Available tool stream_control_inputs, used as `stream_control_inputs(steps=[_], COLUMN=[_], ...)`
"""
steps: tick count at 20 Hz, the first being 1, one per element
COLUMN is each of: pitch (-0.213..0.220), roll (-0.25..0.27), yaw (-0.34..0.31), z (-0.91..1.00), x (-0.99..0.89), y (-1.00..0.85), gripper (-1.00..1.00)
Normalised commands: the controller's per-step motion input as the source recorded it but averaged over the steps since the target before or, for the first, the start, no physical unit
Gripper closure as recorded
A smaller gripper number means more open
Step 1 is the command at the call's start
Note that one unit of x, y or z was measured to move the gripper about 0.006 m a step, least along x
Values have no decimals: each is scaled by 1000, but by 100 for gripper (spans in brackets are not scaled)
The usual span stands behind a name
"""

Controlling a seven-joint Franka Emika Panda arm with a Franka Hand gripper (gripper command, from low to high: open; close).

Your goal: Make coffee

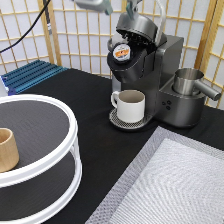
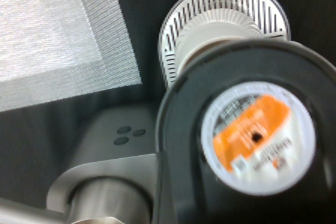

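Presently, your claw (image 1: 116, 6) sits at the very top edge of the exterior view, cut off by the frame. Whether it is wide or narrow cannot be told from what shows. It holds nothing that can be seen.

Item one, the coffee pod (image 1: 121, 52). It lies directly below the claw, seated in the brew chamber of the coffee machine (image 1: 160, 65). Its orange-printed foil faces up and slightly outward, toward the exterior view's left and bottom, so its axis is tilted rather than plumb. The wrist view confirms this line: the pod (image 2: 259, 137) is close under the hand, ringed by the dark chamber wall. Judged from this, the pod is already loaded.

Item two, the lid (image 1: 137, 25). It stands raised, just below the claw and to the exterior view's right of the pod. It is the part nearest your claw. I cannot tell whether the two touch. The chamber is not yet closed.

Item three, the mug (image 1: 131, 105). It stands further below the claw, under the spout, upright on the round drip tray (image 1: 120, 121). Its handle points to the exterior view's left.

Other items, all well apart from the claw: a metal jug (image 1: 187, 80) at the machine's side, a grey mat (image 1: 175, 180), and a white turntable (image 1: 75, 135) bearing a wooden cup (image 1: 6, 147).
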Motion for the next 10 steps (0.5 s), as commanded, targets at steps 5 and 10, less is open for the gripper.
stream_control_inputs(steps=[5,10], pitch=[174,218], roll=[-243,-241], yaw=[-19,0], z=[661,335], x=[394,659], y=[520,474], gripper=[-100,-100])
